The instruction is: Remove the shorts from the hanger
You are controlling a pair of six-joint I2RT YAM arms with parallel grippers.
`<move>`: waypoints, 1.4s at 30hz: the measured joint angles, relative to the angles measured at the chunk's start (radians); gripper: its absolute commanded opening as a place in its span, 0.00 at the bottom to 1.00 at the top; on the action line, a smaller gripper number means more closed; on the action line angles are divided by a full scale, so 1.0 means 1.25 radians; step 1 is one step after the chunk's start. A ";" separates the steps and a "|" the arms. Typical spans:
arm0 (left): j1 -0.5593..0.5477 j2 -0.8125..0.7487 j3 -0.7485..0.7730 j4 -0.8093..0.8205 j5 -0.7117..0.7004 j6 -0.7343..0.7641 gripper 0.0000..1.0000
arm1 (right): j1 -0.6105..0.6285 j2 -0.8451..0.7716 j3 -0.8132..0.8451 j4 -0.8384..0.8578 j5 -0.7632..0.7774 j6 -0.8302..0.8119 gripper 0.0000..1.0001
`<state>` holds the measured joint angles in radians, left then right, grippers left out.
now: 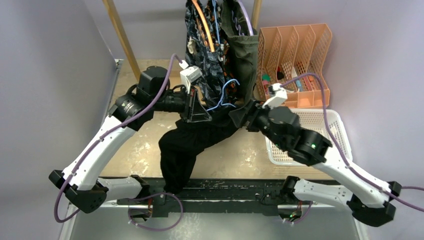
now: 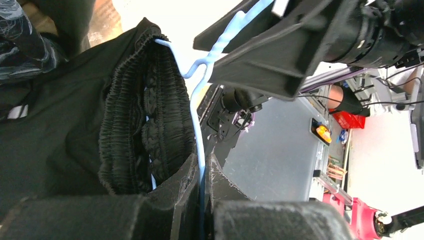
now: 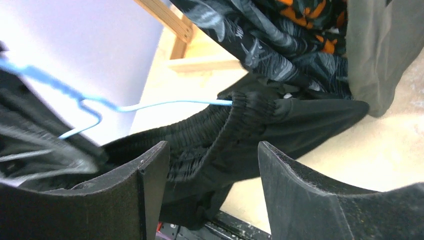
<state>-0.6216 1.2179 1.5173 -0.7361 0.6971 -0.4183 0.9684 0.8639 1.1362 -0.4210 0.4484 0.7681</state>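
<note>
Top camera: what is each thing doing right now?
left tool, shut on the blue hanger
right tool, open, by the waistband of the black shorts
black shorts, waistband on the blue hanger, legs drooping onto the table
patterned shorts, hanging up
olive shorts, hanging up

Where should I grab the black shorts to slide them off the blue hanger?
The black shorts' gathered waistband, beside where the blue hanger enters it. It forms a thick ridge ahead of the open right jaws, so coming straight across it looks best; the left jaws pin the hanger.
</note>
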 measured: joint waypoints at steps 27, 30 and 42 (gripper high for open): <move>-0.038 -0.095 -0.100 0.010 -0.133 -0.038 0.00 | -0.049 0.103 -0.088 0.135 -0.078 0.096 0.40; -0.040 -0.096 -0.103 0.008 -0.137 -0.043 0.00 | -0.053 0.128 -0.088 0.140 -0.093 0.095 0.26; -0.040 -0.126 -0.146 0.013 -0.142 -0.049 0.00 | -0.095 0.140 -0.085 0.062 -0.038 0.076 0.00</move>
<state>-0.6712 1.0603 1.3342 -0.7193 0.5201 -0.4797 0.8494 1.0386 1.0306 -0.3435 0.4004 0.8631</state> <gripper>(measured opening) 0.022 0.012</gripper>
